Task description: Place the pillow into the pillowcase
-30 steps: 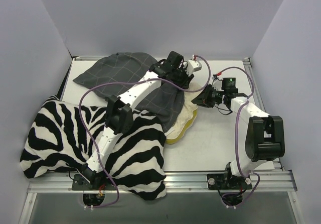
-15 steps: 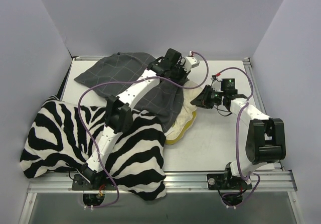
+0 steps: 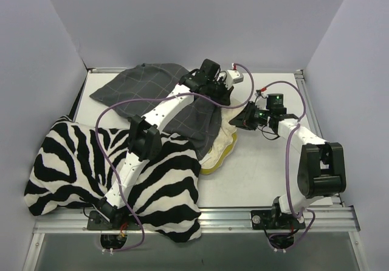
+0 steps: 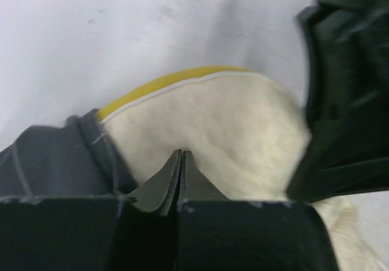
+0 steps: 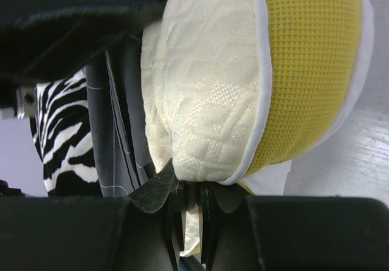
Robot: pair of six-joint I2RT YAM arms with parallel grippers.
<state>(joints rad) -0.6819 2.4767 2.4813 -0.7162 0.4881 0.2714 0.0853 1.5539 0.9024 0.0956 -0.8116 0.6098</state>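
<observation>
- Where the white tabletop [image 3: 261, 168] ends, plain pale lilac walls [image 3: 182, 22] close it in on the left, far and right sides. A ribbed aluminium rail [image 3: 231, 217] caps the near edge, with both arm bases bolted to it.
- Most of the open white surface shows on the right half, around the right arm.
- A large black-and-white zebra-striped cushion [image 3: 67, 161] sprawls over the near left corner and overhangs the rail.
- Beyond it, a floppy dark grey pillowcase [image 3: 137, 85] with a thin light check grid spreads from the far left toward the middle.
- A white quilted pillow [image 3: 225, 143] with a yellow mesh side edge lies mid-table. Its left part is under the grey cloth and its yellow-edged right end sticks out.
- The left gripper [image 4: 181, 160], reaching over the case, is clenched with its jaws pressed flat together. The tips sit at the pillow's cream face beside the case's hem; I cannot tell whether any cloth is nipped.
- The right gripper [image 5: 189, 189], coming from the right, is grasping the pillow's end, with a fold of cream fabric between its nearly closed fingers.
</observation>
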